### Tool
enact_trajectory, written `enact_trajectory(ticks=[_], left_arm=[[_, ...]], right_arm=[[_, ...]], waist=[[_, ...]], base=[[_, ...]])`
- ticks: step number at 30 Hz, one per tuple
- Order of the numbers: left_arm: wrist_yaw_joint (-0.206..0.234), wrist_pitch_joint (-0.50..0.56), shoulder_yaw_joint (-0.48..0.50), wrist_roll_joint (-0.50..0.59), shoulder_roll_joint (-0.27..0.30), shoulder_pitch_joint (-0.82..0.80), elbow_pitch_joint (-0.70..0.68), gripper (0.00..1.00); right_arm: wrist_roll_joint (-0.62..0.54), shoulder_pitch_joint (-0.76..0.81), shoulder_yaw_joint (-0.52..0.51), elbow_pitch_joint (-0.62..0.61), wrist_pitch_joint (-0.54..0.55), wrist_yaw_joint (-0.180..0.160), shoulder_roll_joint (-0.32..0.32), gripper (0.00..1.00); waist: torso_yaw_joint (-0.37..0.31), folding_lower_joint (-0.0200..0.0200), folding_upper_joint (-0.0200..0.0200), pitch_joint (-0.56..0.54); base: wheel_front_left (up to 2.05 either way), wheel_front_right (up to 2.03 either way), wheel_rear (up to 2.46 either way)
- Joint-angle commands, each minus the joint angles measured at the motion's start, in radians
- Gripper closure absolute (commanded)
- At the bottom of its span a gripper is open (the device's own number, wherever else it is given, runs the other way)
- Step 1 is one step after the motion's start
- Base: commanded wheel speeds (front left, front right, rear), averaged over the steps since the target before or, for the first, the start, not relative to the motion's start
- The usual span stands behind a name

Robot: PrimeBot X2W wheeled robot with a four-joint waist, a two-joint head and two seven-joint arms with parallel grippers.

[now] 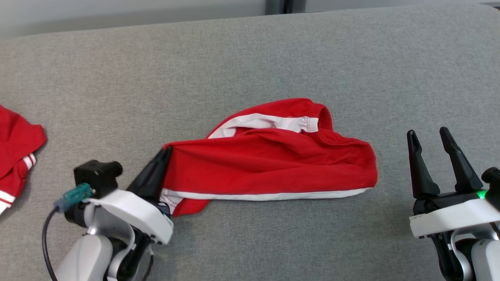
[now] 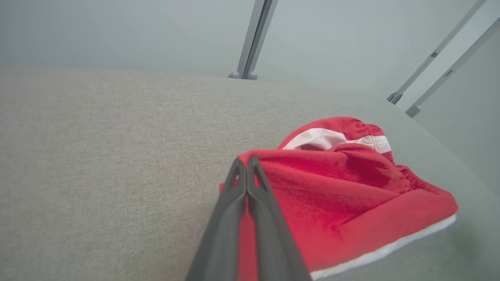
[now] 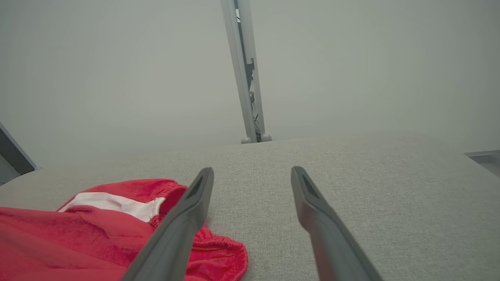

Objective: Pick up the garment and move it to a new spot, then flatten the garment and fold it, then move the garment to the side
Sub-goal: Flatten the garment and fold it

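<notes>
**Left corner pinched, lift already begun**

The red garment [image 1: 273, 164] lies rumpled at the middle of the grey padded surface [image 1: 250, 58], with white trim along its near hem and the waistband bunched at the back. I judge it soft, light and limp, so it should drape from any single hold. My left gripper [image 1: 167, 153] has its fingers together, clamped on the left corner. My right gripper [image 1: 428, 132] has its fingers apart, clear of the cloth's right end. I'd take a second hold at the right hem. Another red piece [image 1: 15, 152] lies far left.
</notes>
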Motion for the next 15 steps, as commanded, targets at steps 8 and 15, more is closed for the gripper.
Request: enact_trajectory(ticks=[8,15], left_arm=[[-0.022,-0.020,0.033,-0.025,-0.009,-0.123,0.183,1.00],[0.001,-0.090,0.033,0.010,-0.024,-0.162,0.280,0.00]], right_arm=[[0.004,-0.022,-0.022,0.021,-0.013,0.000,0.008,0.00],[0.003,-0.019,-0.043,0.029,-0.020,0.000,0.008,0.00]], waist=[[-0.041,0.0000,0.0000,0.022],[-0.049,0.0000,0.0000,0.020]], base=[[0.00,0.00,0.00],[0.00,0.00,0.00]])
